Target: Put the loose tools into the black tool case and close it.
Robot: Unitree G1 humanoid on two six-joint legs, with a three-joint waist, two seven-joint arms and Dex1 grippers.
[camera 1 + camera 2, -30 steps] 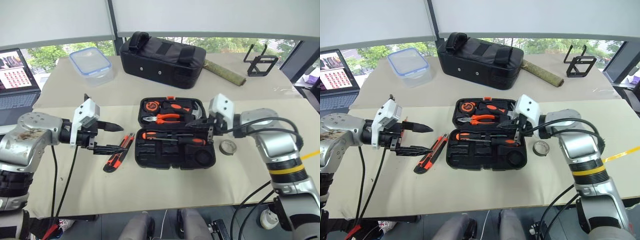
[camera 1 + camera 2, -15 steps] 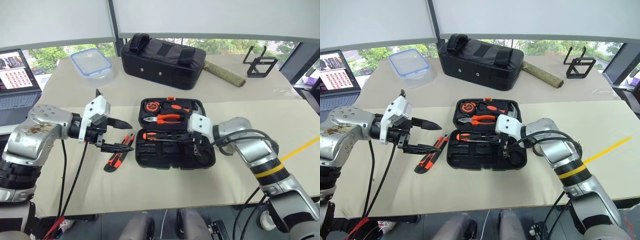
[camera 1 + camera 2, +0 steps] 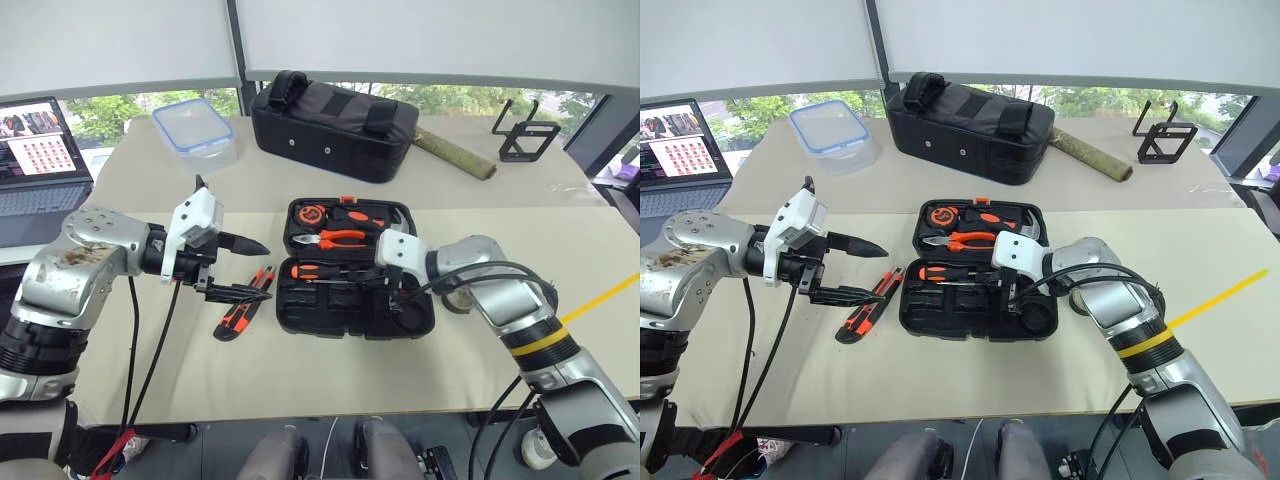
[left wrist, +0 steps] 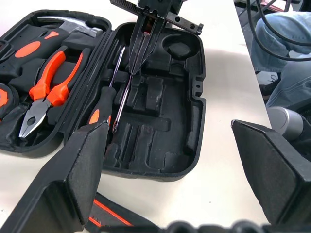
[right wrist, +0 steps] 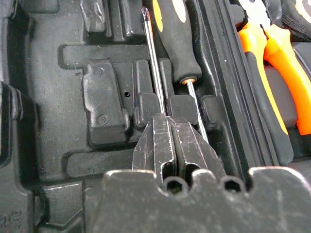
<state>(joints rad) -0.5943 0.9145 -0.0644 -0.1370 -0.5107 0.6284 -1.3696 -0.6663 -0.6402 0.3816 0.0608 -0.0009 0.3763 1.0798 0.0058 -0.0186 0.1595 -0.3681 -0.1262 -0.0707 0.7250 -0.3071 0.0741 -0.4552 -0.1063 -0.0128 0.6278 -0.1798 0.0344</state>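
On the table [image 3: 300, 370], at its left side, the left pincer [image 3: 246, 268] is hovering released, its fingers spread wide and grasping nothing, just above the utility knife [image 3: 240, 308], which is lying loose on the cloth just beside the case [image 3: 355, 265]. The knife, then, is waiting to be stowed.

In the middle, the case is lying open and flat. Its far half is holding pliers [image 3: 338, 238] and a hammer [image 4: 58, 24], while its near half is carrying a screwdriver [image 3: 318, 271] in a slot along the hinge, with most of the other moulded slots standing bare.

Over that near half, the right pincer [image 5: 171, 138] is reaching down clenched, its tips bearing down on a thin screwdriver shaft [image 5: 152, 58] beside the seated one; it looks to be pressing this second screwdriver into its slot.

To the right, a tape roll [image 3: 459, 297] is peeking out from behind the right arm, off the case.

By this showing the task is perhaps halfway: two screwdrivers are in or nearly in, while the knife, the tape roll and the closing of the lid are all remaining. A red screwdriver cannot be made out.
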